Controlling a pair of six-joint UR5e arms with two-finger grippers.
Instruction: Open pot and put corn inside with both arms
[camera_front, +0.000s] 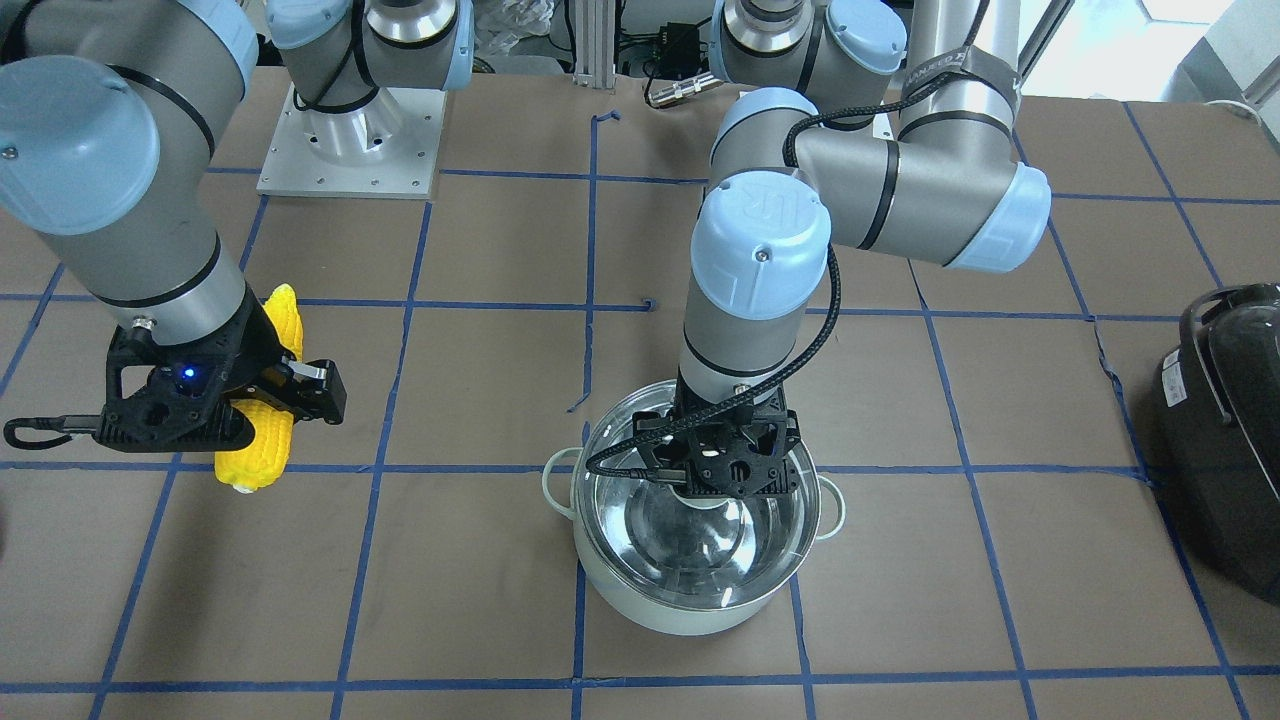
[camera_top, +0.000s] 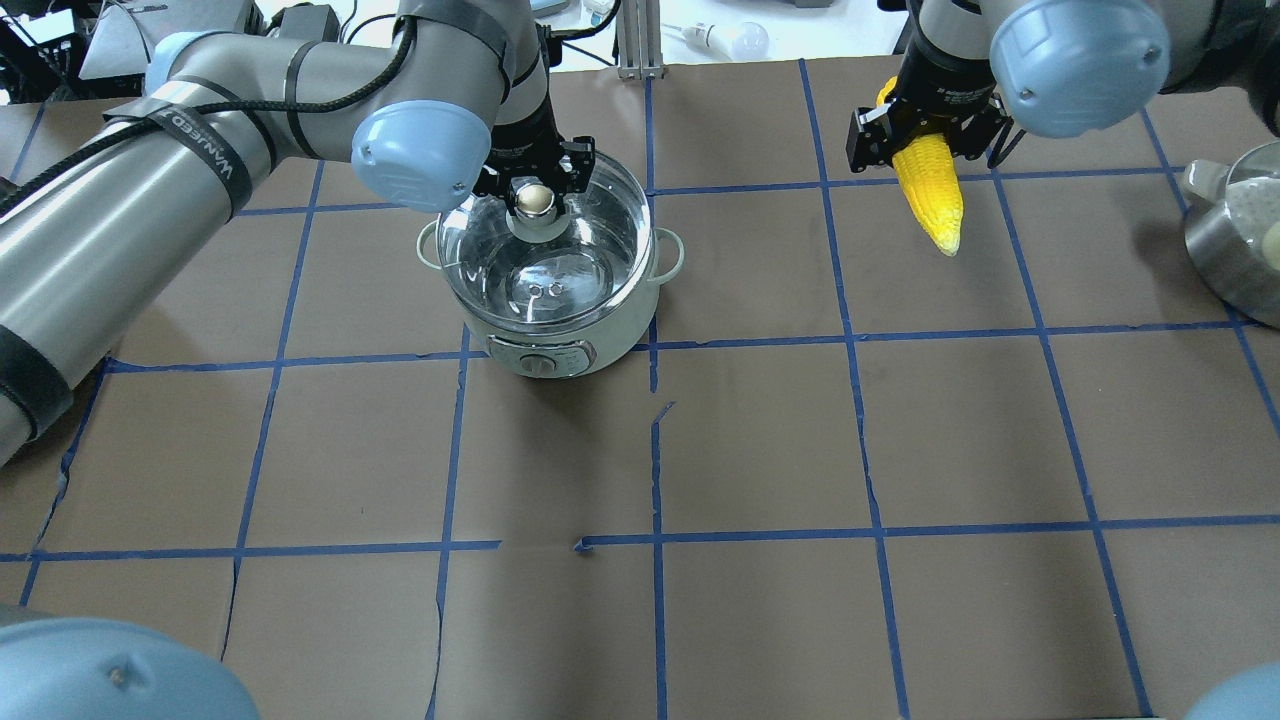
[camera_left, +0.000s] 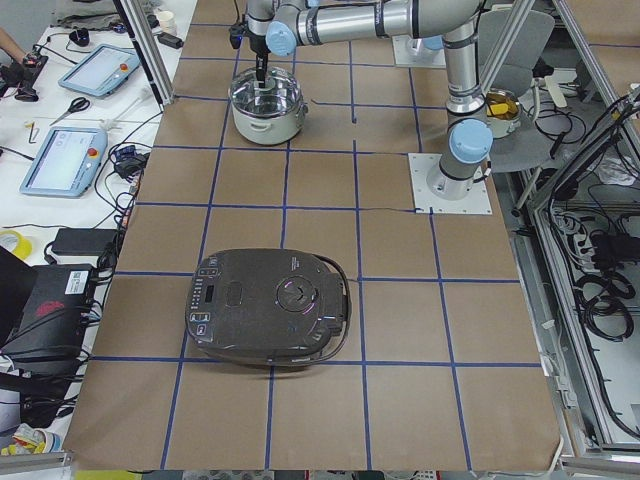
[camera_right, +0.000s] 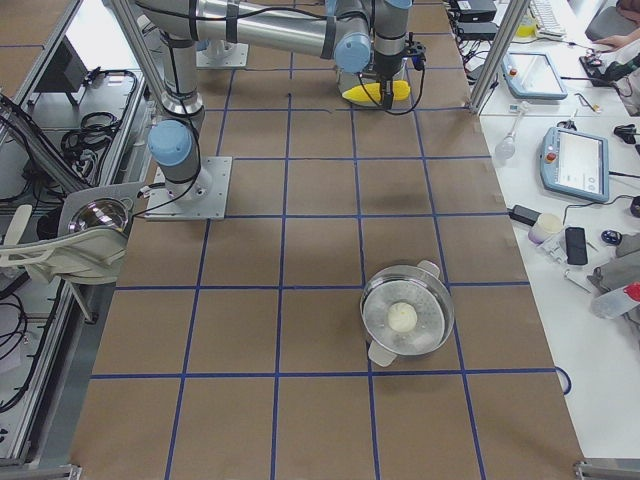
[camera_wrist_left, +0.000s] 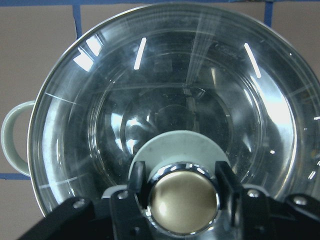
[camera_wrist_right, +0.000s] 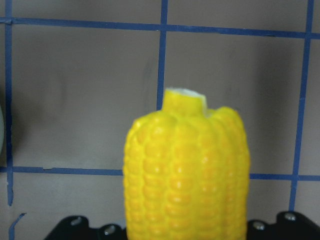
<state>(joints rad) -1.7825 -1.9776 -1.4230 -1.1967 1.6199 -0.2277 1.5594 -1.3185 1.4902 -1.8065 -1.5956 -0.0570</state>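
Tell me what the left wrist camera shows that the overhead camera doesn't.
Only the left wrist view: close up, the left end effector with fingers touching both sides of the knob. Only the overhead: the corn held by the right end effector, and the front dial of the pot. Both: the glass lid, the steel interior beneath it, one loop handle.

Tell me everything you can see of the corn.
The corn is a bright yellow, plastic-looking toy cob with ribbed kernel rows, tapering to a point at one end, with a pale stub at the other. The right gripper clamps its middle, the point toward the robot's base. It clears the table.
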